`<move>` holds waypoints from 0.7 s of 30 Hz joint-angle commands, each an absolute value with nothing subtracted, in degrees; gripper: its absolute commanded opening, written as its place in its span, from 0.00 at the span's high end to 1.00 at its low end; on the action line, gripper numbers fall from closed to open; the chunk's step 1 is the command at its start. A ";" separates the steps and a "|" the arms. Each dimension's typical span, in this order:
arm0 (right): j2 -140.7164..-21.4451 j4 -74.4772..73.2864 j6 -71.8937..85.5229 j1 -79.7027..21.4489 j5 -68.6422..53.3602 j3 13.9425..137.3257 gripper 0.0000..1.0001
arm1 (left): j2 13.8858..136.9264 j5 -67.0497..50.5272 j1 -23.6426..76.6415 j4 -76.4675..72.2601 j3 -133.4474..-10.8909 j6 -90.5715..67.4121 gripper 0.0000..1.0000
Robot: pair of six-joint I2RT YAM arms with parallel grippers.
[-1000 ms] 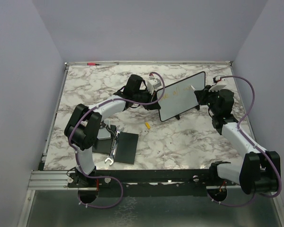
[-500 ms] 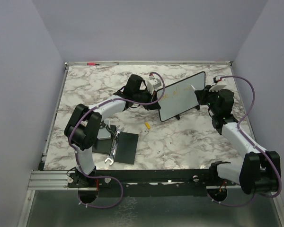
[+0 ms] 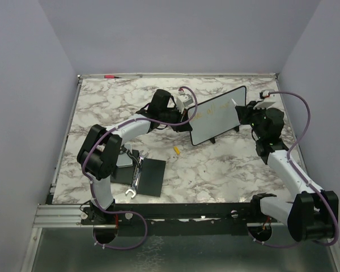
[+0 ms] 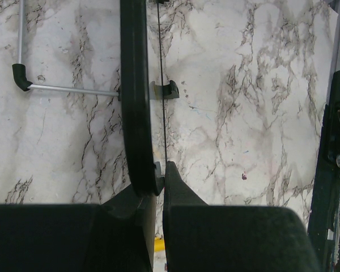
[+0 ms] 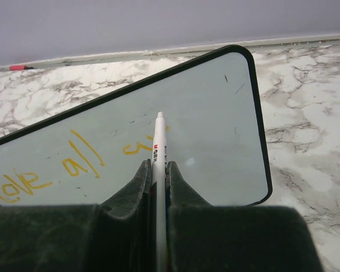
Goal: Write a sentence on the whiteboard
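Observation:
The whiteboard [image 3: 218, 115] stands tilted on its prop at the back middle of the table. My left gripper [image 3: 188, 107] is shut on its left edge. In the left wrist view the board [image 4: 133, 85] is seen edge-on, running up from between my fingers [image 4: 161, 175]. Yellow-orange lettering [image 5: 51, 173] reads "love all", followed by a short further stroke [image 5: 135, 148]. My right gripper [image 5: 158, 167] is shut on a white marker [image 5: 159, 141], whose tip points at the board's right part. I cannot tell whether the tip touches the board. From above, my right gripper [image 3: 246, 113] is at the board's right end.
A yellow cap [image 3: 176, 150] lies in front of the board. A flat black square pad [image 3: 148, 175], a wrench [image 3: 133, 184] and a grey block [image 3: 124, 160] lie near the left arm's base. A red marker [image 3: 109, 76] lies at the back edge.
My right arm has shifted a little to the right, drawing the marker slightly back from the board. The left arm and the board have not moved.

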State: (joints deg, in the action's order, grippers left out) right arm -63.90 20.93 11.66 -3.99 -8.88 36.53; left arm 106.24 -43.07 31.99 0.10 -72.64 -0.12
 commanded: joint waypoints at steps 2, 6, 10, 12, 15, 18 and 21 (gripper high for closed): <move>-62.84 19.53 12.08 -3.52 -5.26 36.57 0.99 | 107.27 -43.59 32.06 1.28 -73.56 1.76 1.00; -63.12 19.13 12.49 -2.90 -5.06 36.32 0.99 | 107.23 -43.59 32.08 1.29 -73.56 1.76 1.00; -63.31 19.43 12.83 -1.72 -6.56 35.73 0.99 | 107.23 -43.59 32.08 1.29 -73.48 1.75 1.00; -63.37 19.49 12.78 -1.58 -7.36 35.71 0.99 | 107.23 -43.67 32.09 1.24 -73.48 1.74 1.00; -63.74 19.62 12.74 -1.52 -8.16 35.90 0.99 | 107.23 -43.73 32.08 1.25 -73.48 1.71 1.00; -64.50 19.95 12.55 -1.55 -9.71 36.11 0.99 | 107.24 -43.77 32.08 1.25 -73.48 1.75 1.00; -65.65 19.82 12.38 -1.49 -10.91 36.61 0.99 | 107.23 -43.73 32.07 1.24 -73.48 1.76 1.00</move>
